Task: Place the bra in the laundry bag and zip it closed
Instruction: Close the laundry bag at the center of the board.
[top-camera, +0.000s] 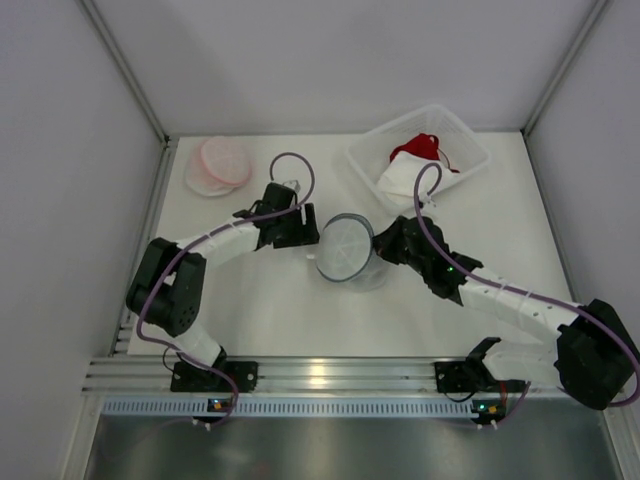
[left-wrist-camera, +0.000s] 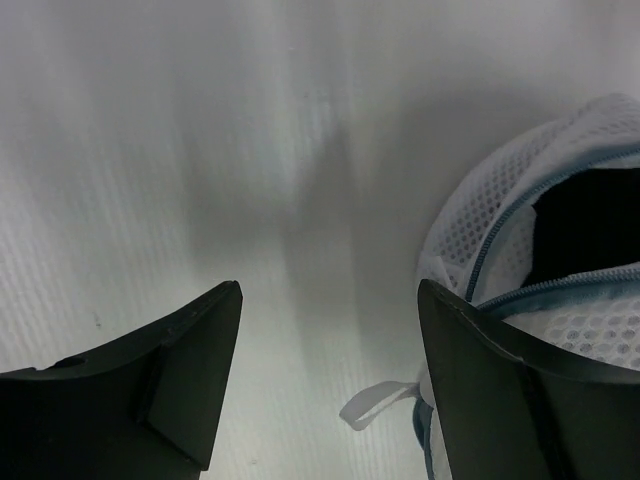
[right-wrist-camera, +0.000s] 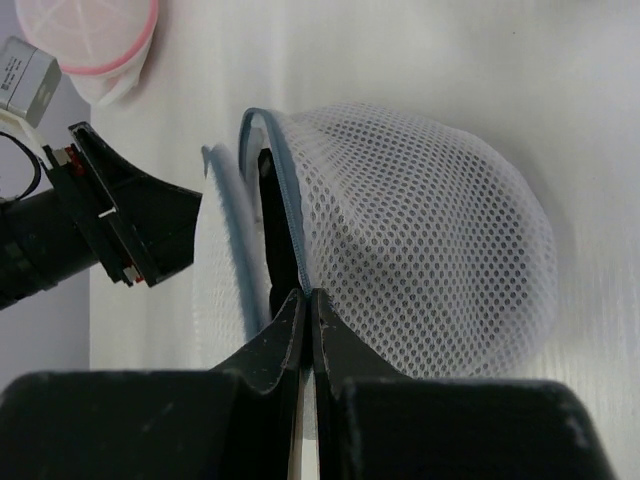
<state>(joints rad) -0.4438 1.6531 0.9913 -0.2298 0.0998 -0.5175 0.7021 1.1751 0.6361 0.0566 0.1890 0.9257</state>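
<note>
The laundry bag (top-camera: 347, 250) is a white mesh dome with a blue zipper, standing mid-table. Its zipper gapes, and something dark (right-wrist-camera: 268, 225) shows in the gap; I cannot tell if it is the bra. My right gripper (top-camera: 385, 243) is shut on the bag's blue zipper edge, with its tips (right-wrist-camera: 308, 295) pinching the seam of the mesh (right-wrist-camera: 420, 230). My left gripper (top-camera: 310, 243) stands open (left-wrist-camera: 330, 290) just left of the bag (left-wrist-camera: 470, 220), nothing between its fingers. A white fabric loop (left-wrist-camera: 375, 403) hangs from the bag beside its right finger.
A clear plastic tub (top-camera: 470, 140) at the back right holds red (top-camera: 418, 148) and white (top-camera: 400, 180) garments. Pink-rimmed mesh bags (top-camera: 220, 165) lie at the back left. White walls close in the table on three sides.
</note>
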